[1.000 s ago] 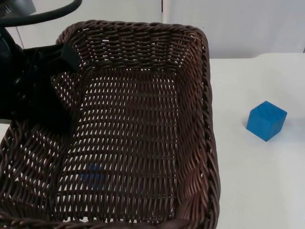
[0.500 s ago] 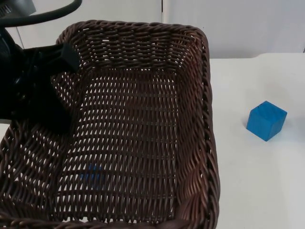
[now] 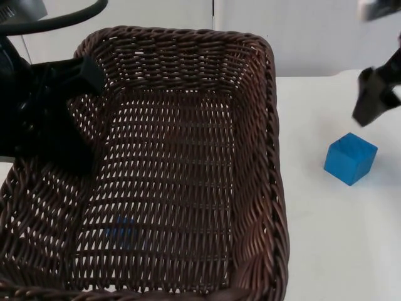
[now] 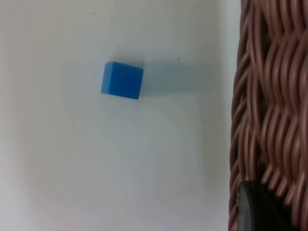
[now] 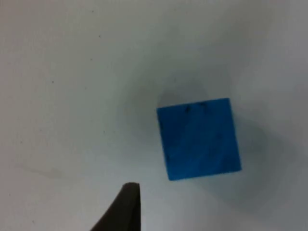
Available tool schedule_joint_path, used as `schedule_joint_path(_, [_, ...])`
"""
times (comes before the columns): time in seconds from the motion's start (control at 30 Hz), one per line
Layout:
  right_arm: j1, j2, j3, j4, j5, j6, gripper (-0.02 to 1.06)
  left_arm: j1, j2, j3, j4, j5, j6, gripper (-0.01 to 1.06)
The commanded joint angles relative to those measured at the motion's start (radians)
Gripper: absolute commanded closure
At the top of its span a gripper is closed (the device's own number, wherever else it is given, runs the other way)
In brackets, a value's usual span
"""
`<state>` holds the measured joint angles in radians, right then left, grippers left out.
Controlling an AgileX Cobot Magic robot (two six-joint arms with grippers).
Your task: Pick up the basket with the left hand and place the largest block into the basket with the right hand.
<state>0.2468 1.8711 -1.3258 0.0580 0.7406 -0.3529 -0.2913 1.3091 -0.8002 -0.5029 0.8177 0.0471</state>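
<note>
My left gripper (image 3: 86, 76) is shut on the left rim of a dark brown wicker basket (image 3: 250, 69), holding it up above the table. The basket's rim (image 4: 269, 96) runs next to the left fingertip (image 4: 255, 209). The largest block, a blue cube (image 3: 349, 158), rests on the white table to the right of the basket. My right gripper (image 3: 374, 95) hangs just above and behind this cube (image 5: 199, 138), apart from it. A smaller blue block (image 4: 122, 80) lies on the table under the basket and shows faintly through the weave (image 3: 119, 229).
The white table (image 3: 338, 238) extends to the right and in front of the large cube. A grey partition wall (image 3: 313, 31) closes off the back.
My right arm has come in from the upper right and now hangs over the large blue cube. The basket and the left arm have not moved.
</note>
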Motion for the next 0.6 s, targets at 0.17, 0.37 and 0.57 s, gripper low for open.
schedule_joint_path(0.17, [0.008,0.070,-0.008,-0.003,-0.057,-0.019,-0.01,0.003,-0.013,-0.001,-0.024,-0.013,0.001,1.05])
schedule_joint_path(0.37, [0.008,0.103,-0.008,0.015,-0.114,-0.019,-0.01,0.003,-0.013,-0.001,-0.015,-0.016,0.001,1.05])
schedule_joint_path(0.57, [0.008,0.159,-0.008,0.042,-0.180,-0.019,-0.01,0.003,-0.013,-0.001,-0.010,-0.018,0.001,1.05])
